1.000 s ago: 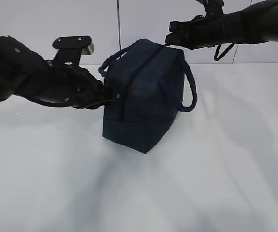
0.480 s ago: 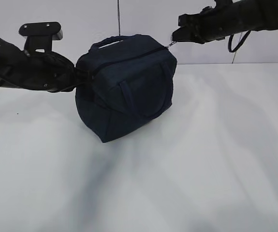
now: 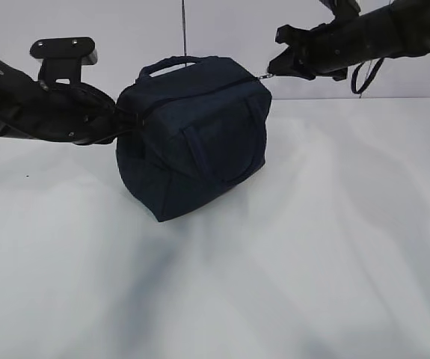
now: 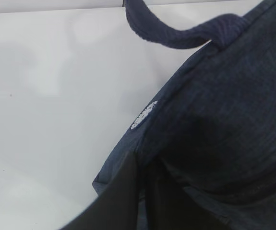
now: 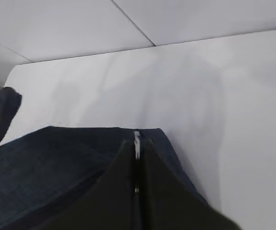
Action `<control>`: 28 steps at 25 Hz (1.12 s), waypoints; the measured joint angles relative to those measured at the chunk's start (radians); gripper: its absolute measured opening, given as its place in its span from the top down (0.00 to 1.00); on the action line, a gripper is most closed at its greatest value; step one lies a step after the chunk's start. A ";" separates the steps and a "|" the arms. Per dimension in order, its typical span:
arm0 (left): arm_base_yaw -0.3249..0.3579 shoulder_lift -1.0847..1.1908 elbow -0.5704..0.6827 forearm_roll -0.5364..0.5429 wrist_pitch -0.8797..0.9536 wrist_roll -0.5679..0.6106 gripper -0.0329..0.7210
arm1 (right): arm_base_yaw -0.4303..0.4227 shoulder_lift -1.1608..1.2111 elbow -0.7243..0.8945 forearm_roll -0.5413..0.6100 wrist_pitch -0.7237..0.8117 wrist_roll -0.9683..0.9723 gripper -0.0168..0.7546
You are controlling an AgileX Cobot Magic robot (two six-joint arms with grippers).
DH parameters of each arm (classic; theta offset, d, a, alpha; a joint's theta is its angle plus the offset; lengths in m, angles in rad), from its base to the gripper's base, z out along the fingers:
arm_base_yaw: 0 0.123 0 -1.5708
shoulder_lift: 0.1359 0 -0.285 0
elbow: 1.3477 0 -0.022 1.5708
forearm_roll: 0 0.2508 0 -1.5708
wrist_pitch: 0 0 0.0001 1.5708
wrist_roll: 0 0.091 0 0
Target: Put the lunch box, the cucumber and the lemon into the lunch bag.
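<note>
- Lunch bag (image 3: pixel 196 134): dark navy fabric tote, boxy and soft-sided, standing on the white table (image 3: pixel 312 247) a little left of centre, tipped so one lower corner points toward the viewer. Its zipper line runs across the top from left to right and looks closed along the length that shows.
- Handles: one padded loop handle (image 3: pixel 171 64) arches upright over the top rear edge; the second loop handle (image 3: pixel 226 149) hangs flat against the near side panel.
- Logo (image 4: pixel 143 115): small white mark on the bag's fabric, seen edge-on from the left wrist view, just below a handle's attachment.
- Zipper pull (image 5: pixel 137 143): small silver metal piece at the bag's upper right corner, pinched between the right tool's closed tips.
- Right gripper (image 3: pixel 273 69): black, reaching in from the upper right, jaws narrow and clamped on the silver pull, at the height of the bag's top edge.
- Left gripper (image 3: pixel 131 121): black, reaching in from the left, jaws pressed together on a fold of navy fabric at the bag's upper left end.
- Table: plain white surface with soft grey shadows beneath the bag and arms.
- Wall (image 3: pixel 222 30): white panels behind, split by a thin dark vertical seam.
</note>
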 joint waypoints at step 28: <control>0.004 0.001 0.002 0.000 0.000 0.000 0.97 | -0.016 0.175 -0.081 0.091 0.058 0.036 0.98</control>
